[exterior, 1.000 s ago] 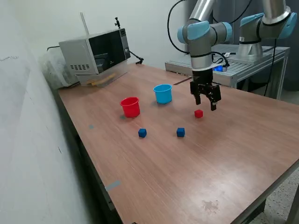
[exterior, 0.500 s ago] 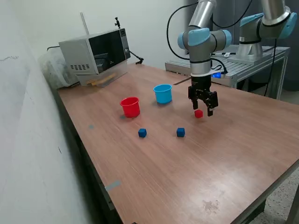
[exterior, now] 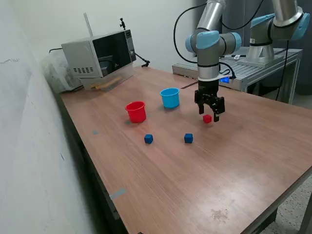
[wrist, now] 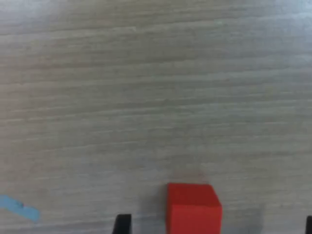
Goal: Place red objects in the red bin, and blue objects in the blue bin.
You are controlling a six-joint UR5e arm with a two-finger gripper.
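The two-finger end effector (exterior: 209, 115) hangs spread around the small solid red cube (exterior: 207, 118) on the wooden counter (exterior: 195, 170), apparently positioned for closing; the round red plastic cup (exterior: 136, 111) stands well apart.

Microwave (exterior: 100, 56) at wooden table's (exterior: 204, 170) far corner; blue tape (wrist: 19, 208).

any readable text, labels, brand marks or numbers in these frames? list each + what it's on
None readable in either view.
Microwave: any front panel markings are too small to read.
Red cup, light blue cup, red cube, blue cubes: plain, no print visible.
Arm and claw: no legible marking.
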